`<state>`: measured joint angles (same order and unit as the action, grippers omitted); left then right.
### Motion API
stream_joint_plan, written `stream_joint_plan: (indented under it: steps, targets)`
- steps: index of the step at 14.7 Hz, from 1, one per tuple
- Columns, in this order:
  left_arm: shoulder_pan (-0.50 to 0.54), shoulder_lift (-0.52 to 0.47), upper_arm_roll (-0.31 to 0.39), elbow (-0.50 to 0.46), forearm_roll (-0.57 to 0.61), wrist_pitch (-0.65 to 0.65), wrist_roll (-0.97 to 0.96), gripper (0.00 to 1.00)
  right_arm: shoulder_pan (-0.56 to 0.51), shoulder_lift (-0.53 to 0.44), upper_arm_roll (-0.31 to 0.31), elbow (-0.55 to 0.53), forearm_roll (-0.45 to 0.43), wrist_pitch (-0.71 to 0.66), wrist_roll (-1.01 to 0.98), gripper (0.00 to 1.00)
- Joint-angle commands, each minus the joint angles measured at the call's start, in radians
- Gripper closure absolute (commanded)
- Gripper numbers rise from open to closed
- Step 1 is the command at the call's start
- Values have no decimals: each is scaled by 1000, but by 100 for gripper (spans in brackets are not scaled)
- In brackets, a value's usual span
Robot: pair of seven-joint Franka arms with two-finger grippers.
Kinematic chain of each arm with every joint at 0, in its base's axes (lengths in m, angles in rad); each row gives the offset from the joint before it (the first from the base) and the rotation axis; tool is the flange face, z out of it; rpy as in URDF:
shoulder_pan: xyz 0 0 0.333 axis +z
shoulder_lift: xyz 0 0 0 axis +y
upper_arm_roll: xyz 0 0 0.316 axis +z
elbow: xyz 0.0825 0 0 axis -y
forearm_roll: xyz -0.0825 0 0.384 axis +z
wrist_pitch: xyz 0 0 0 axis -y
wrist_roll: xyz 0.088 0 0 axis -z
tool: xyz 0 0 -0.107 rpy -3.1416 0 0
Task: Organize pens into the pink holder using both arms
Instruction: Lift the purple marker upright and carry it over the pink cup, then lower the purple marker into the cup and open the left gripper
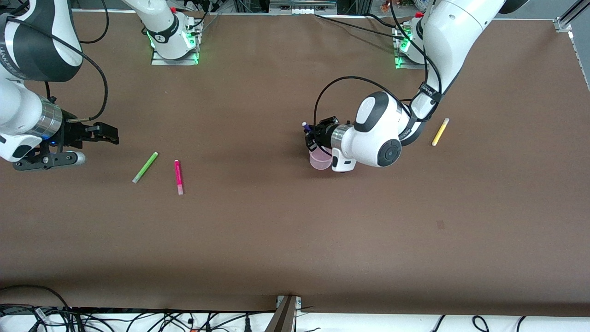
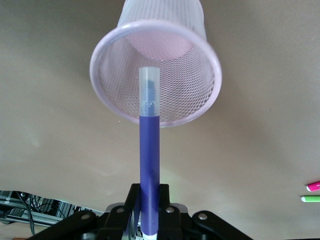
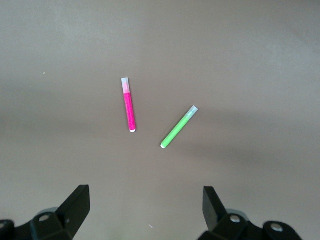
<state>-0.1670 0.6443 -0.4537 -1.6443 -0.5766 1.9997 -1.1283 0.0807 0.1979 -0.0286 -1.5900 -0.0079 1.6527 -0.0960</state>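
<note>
My left gripper (image 1: 311, 136) (image 2: 149, 202) is shut on the purple pen (image 1: 305, 126) (image 2: 149, 160) and holds it just above the pink holder (image 1: 320, 161) (image 2: 197, 75). The pen's pale tip points into the holder's open mouth. The holder stands upright on the table. A light green pen (image 1: 145, 167) (image 3: 179, 127) and a magenta pen (image 1: 178, 177) (image 3: 129, 106) lie side by side toward the right arm's end. My right gripper (image 1: 109, 134) (image 3: 146, 202) hangs open over bare table beside the green pen, holding nothing. A yellow pen (image 1: 440, 132) lies toward the left arm's end.
The brown table (image 1: 295, 240) has a wide bare stretch nearer the front camera. Both arm bases (image 1: 174, 41) stand along its farthest edge. Cables (image 1: 138, 318) run along the nearest edge.
</note>
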Motion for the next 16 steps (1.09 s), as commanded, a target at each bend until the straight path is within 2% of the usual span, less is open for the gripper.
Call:
stream_joint_plan:
  steps: [1, 2, 3, 4, 6, 7, 8, 11, 16]
  targets:
    - [0, 18, 7, 43, -16, -10, 30, 55, -2, 9, 1, 18, 14, -44, -65, 0]
    - [1, 17, 7, 49, -16, -13, 30, 40, -2, 9, 3, 9, 17, -41, -71, 0]
    - [3, 15, 7, 55, -16, -15, 30, 36, -2, 8, 4, -2, 19, -27, -73, 0]
    - [3, 14, 9, 57, -16, -15, 27, 23, -1, 5, 6, -11, 19, -21, -73, 0]
    - [20, -15, 13, 67, 13, -38, 22, 13, -4, -12, 6, -54, 48, 21, -73, 0]
    - [46, -41, 13, 73, 59, -79, 19, 3, -4, -34, 1, -91, 68, 48, -73, 0]
    - [70, -63, 13, 98, 114, -128, 19, 0, -2, -70, 1, -149, 68, 91, -73, 0]
    - [148, -130, 7, 171, 332, -254, 36, 0, -1, -150, 6, -315, 69, 208, -73, 0]
    - [236, -248, 12, 205, 595, -292, 253, 0, 4, -105, 44, -439, 74, 381, -50, 0]
